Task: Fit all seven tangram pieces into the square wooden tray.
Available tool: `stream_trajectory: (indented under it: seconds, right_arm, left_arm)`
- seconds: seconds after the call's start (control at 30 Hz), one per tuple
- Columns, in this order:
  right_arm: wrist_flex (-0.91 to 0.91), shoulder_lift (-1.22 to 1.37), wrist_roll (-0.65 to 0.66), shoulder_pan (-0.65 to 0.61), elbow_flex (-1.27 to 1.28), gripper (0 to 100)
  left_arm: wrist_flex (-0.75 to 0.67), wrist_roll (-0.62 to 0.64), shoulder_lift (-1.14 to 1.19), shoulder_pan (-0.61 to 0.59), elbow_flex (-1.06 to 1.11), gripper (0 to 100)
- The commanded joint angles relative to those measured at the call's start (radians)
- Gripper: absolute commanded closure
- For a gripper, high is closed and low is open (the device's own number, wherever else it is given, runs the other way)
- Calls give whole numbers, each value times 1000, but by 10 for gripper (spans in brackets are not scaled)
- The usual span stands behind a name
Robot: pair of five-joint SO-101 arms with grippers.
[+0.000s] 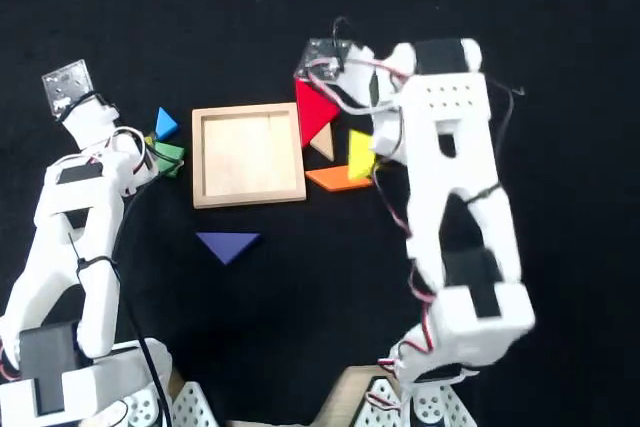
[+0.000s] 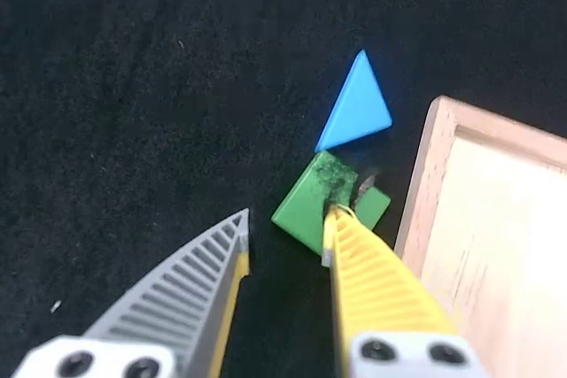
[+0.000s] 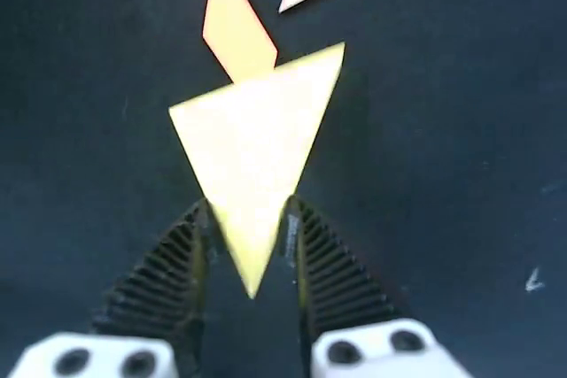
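Observation:
The square wooden tray (image 1: 248, 195) lies empty mid-table. My right gripper (image 3: 248, 219) is shut on the narrow corner of the yellow triangle (image 3: 252, 152), which hangs over the orange parallelogram (image 3: 237, 28) right of the tray (image 1: 338, 179). A red triangle (image 1: 315, 112) and a tan triangle (image 1: 323, 142) lie by the tray's right edge. My left gripper (image 2: 286, 217) is open at the green square (image 2: 310, 201), its yellow finger (image 2: 354, 254) touching the square's top. A light blue triangle (image 2: 359, 104) lies just beyond, close to the tray wall (image 2: 421, 183). A dark blue triangle (image 1: 228, 244) lies in front of the tray.
Black cloth covers the table. Both arm bases stand at the near edge, and the right arm's white body (image 1: 450, 177) rises over the area right of the pieces. Open cloth stretches behind the tray and at the far left.

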Motion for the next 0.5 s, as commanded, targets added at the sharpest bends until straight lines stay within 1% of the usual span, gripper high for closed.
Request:
stream_trajectory:
  seconds: [0.0,0.13,0.17,0.3,0.4,0.47]
  right_arm:
    - [-94,-185,-43,-32,186,988]
    - [-132,-277,-44,-92,329,988]
    - [-160,-297,-48,-109,371,988]
    - [-315,-358,-129,-147,527,988]
    - [-379,-397,-150,-135,593,987]
    - [-344,-435,-143,-114,625,984]
  left_arm:
    - [-8,2,-18,8,-4,851]
    - [-8,2,-18,8,-5,851]
    - [-8,2,-18,8,-5,851]
    - [-8,0,-18,8,-5,851]
    - [-8,0,-18,8,-5,851]
    - [-8,0,-18,8,-5,851]
